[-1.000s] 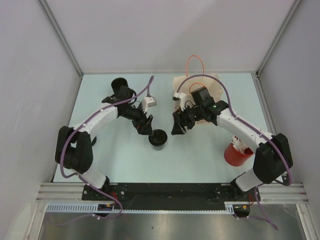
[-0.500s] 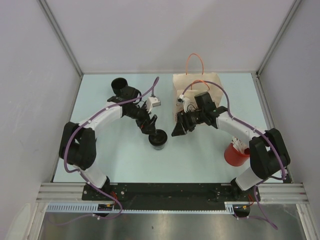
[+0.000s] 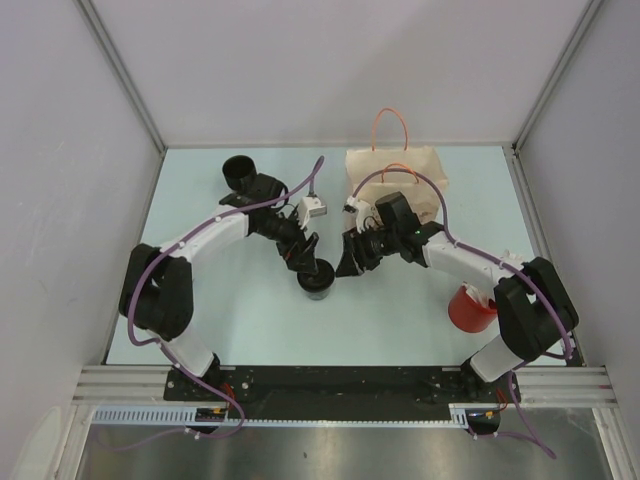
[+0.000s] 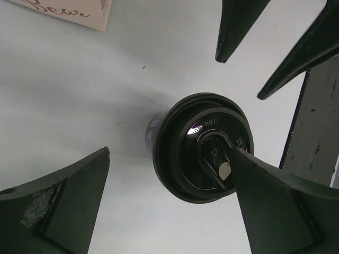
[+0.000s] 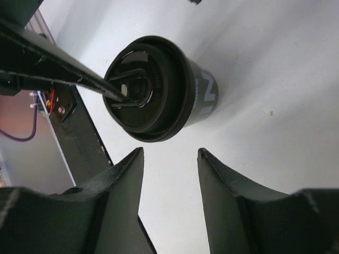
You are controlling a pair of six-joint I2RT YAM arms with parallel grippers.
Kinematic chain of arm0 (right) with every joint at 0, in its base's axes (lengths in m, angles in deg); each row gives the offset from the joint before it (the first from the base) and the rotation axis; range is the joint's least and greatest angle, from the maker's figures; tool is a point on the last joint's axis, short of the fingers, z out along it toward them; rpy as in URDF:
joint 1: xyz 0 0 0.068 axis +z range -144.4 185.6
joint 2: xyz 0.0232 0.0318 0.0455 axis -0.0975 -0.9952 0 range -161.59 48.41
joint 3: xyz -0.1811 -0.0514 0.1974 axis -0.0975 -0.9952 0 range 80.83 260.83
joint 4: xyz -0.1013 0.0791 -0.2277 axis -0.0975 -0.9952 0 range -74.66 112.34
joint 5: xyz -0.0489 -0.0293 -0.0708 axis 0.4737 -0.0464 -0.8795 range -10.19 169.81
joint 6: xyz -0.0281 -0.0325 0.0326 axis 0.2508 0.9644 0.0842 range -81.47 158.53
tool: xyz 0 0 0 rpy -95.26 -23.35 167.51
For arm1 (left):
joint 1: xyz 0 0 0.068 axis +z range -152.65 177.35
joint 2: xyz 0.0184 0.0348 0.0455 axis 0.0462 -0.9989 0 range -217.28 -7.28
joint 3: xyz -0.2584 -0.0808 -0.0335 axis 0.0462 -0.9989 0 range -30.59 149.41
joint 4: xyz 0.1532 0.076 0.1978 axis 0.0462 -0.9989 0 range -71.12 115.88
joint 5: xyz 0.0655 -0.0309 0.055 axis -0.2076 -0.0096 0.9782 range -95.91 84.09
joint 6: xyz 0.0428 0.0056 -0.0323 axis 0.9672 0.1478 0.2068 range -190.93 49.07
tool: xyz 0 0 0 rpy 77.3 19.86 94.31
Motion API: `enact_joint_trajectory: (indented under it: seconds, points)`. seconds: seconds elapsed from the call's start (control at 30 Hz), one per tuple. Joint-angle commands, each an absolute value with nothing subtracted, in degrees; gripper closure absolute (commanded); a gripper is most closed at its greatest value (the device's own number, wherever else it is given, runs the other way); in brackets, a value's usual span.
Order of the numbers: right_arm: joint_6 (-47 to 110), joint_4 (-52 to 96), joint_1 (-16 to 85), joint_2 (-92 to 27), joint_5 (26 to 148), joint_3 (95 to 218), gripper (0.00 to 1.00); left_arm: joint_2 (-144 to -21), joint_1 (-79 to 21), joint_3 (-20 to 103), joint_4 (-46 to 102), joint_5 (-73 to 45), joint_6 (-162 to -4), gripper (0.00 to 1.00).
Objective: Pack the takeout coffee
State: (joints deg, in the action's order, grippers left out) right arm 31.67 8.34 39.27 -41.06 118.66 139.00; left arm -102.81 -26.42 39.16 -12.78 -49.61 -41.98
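The takeout coffee, a black cup with a black lid, stands upright mid-table. My left gripper hangs just behind it, open wide. In the left wrist view the lid sits between the spread jaws of my left gripper, and one finger overlaps the lid's edge. My right gripper is just right of the cup, open and empty. The right wrist view shows the cup beyond my right gripper. The tan paper bag with orange handles stands behind.
A second black cup stands at the back left. A red cup holding white items sits beside the right arm. A corner of the printed bag shows in the left wrist view.
My right gripper has swung left toward the lidded cup and its jaws have narrowed. The left gripper has edged closer over the cup, still wide open.
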Motion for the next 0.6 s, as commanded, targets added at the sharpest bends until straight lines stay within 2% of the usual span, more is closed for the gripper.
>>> enact_joint_trajectory:
  seconds: [0.0, 0.1, 0.57]
  points:
    - [29.74, 12.32, 39.17, -41.06, 114.98, 138.92, 0.52, -102.99, -26.91, 38.58, -11.92, -49.85, -41.4, 0.01]
    - [29.3, 13.11, 39.08, -41.42, 114.44, 138.92, 0.55, -103.17, -26.99, 38.23, -11.74, -49.24, -41.4, 0.01]
    - [28.95, 13.99, 41.28, -43.96, 113.12, 139.63, 0.57, -104.4, -27.17, 37.0, -10.95, -47.92, -41.31, 0.01]
